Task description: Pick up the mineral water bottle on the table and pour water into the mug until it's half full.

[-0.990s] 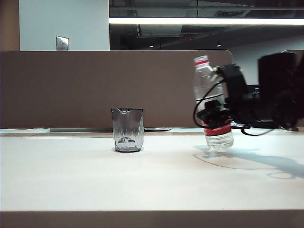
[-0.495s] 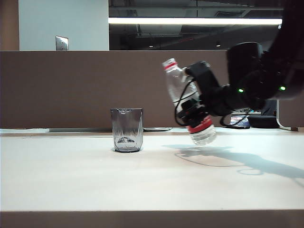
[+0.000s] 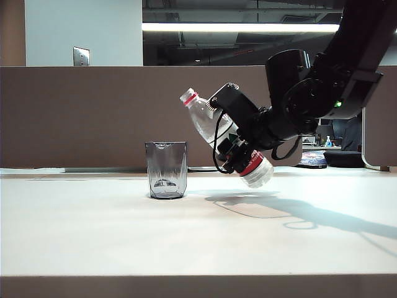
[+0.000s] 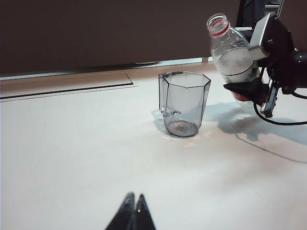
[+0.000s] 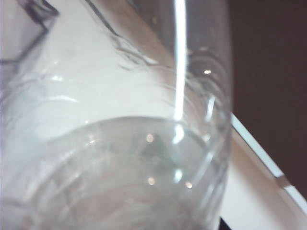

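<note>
The mineral water bottle (image 3: 208, 121) hangs above the table (image 3: 93, 230), tilted with its red-ringed neck (image 3: 189, 97) towards the mug (image 3: 166, 169). My right gripper (image 3: 232, 141) is shut on the bottle's labelled middle, right of the mug and no higher than its rim. The neck is still short of the mug. In the left wrist view the bottle (image 4: 231, 50) shows an open mouth beside the grey faceted mug (image 4: 183, 103), with the right gripper (image 4: 261, 88) clamped on it. The bottle (image 5: 120, 158) with water inside fills the right wrist view. My left gripper (image 4: 134, 200) is shut and empty, low over the table, well short of the mug.
A brown partition (image 3: 93, 112) runs behind the table. A dark slot and a pale strip (image 4: 72, 88) lie along the table's rear edge. A black cable (image 3: 216, 146) loops off the right gripper. The right arm's shadow (image 3: 291, 214) falls on the tabletop.
The right arm has carried the bottle left towards the mug and tipped its neck over towards the mug. The mug has not moved.
</note>
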{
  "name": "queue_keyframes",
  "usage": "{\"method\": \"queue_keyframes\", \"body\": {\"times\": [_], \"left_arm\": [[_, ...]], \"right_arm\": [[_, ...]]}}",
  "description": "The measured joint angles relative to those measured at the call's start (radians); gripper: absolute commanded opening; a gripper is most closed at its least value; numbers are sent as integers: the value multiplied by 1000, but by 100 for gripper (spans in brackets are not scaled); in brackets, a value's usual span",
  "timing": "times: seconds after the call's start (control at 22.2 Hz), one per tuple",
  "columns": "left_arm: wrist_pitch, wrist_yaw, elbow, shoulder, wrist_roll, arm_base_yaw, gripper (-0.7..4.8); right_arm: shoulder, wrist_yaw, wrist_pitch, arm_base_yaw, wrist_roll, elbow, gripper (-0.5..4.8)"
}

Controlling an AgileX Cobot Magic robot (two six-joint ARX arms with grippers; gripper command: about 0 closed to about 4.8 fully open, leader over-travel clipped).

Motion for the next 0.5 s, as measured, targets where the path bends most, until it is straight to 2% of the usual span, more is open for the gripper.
{"method": "queue_keyframes", "body": {"times": [0.5], "left_arm": [[0,0,0,0,0,0,-5]], "right_arm": [[0,81,-22,16,-204,4,321]]}}
